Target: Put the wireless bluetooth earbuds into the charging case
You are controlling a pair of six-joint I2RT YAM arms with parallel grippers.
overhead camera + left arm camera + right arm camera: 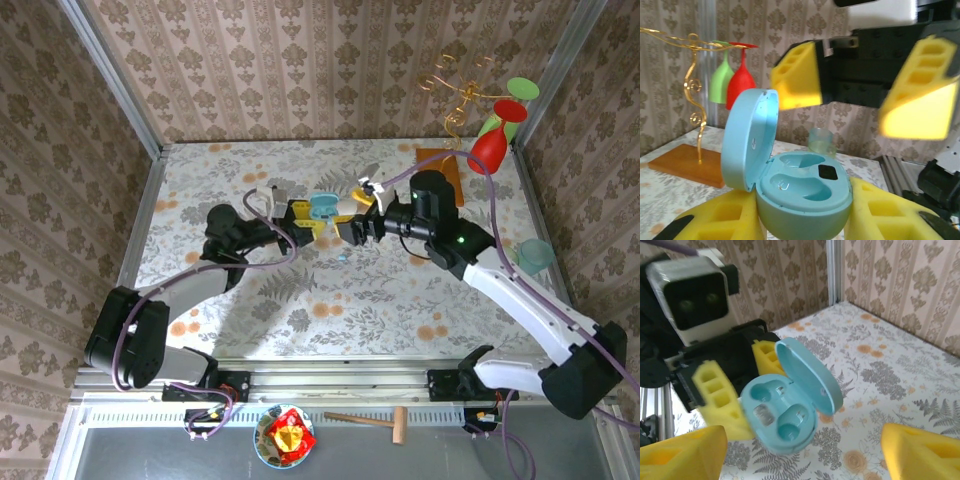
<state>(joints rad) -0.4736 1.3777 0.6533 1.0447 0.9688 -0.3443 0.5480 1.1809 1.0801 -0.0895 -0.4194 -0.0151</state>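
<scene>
Three risks stand out at this moment. First, the grip: the left jaws pinch the pale blue charging case (pixel 800 195) by its lower shell and hold it up off the counter (pixel 380 290). That shell is rounded and smooth, so a downward push from the other arm could roll it or squeeze it out from between the yellow foam pads (pixel 725 220).

Second, the lid (pixel 747 140): it stands open, hinged up on one side, right beside any path down into the case. The right jaws hang spread wide with nothing between them, just in front of the case mouth. A careless sweep from there could knock the lid shut or twist the case in its grip.

Third, the earbuds are tiny and look slick. One let go at a tilt would likely glance off a well's rim and drop to the counter.

As for the earbuds themselves, the two wells (pixel 780 415) show pale glints in the right wrist view. From the left wrist view they look nearly bare, with a dark patch beside them. Whether a bud is seated cannot be told.

One tiny pale blue speck (pixel 343 258) lies on the counter just below where the two arms meet. It may be an earbud, but it is too small to be sure.
</scene>
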